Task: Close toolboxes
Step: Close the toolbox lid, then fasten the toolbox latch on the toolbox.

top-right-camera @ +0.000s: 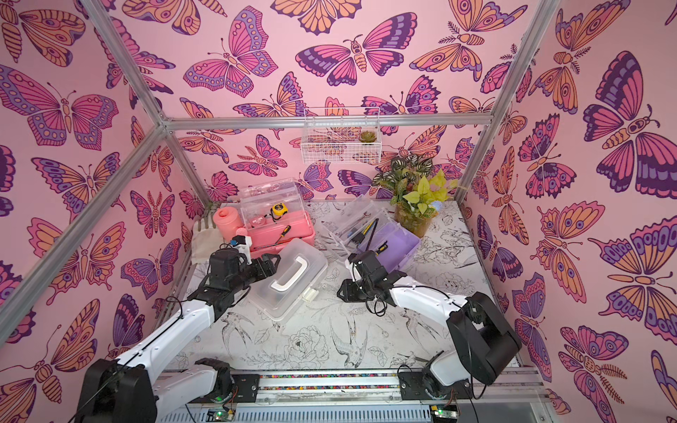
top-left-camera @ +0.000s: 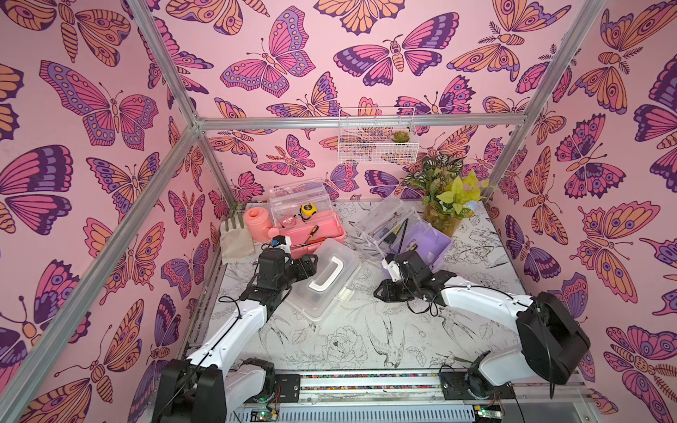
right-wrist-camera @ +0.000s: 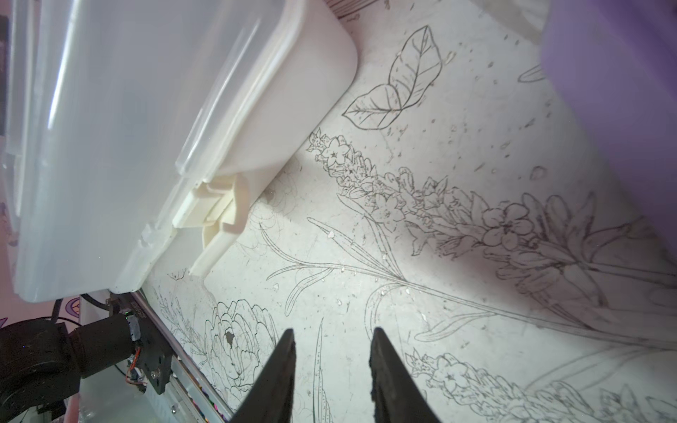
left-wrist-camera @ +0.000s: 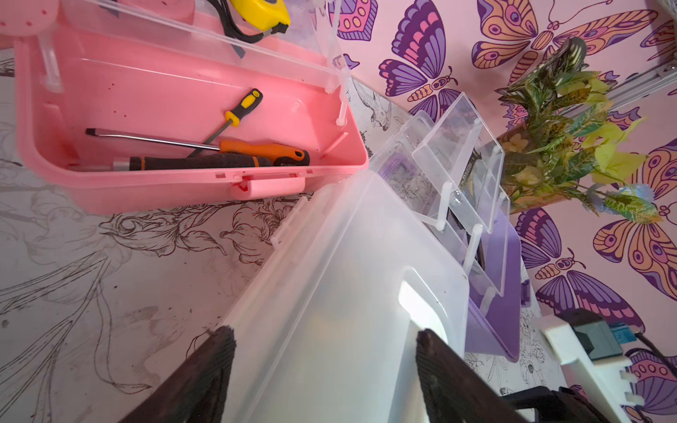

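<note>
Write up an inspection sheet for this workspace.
Surface: flower-print table, speckled with marks.
Job's things: white toolbox lid down; pink toolbox and purple toolbox lids up, tools inside.
Clutter: pink watering can, beige glove, potted plant, wire basket on the wall.
Pincers: left pincer open over the white toolbox; right pincer open, empty, over bare table.
Cables: black cable loops below the right wrist.
Surroundings: butterfly wallpaper, aluminium frame.
</note>
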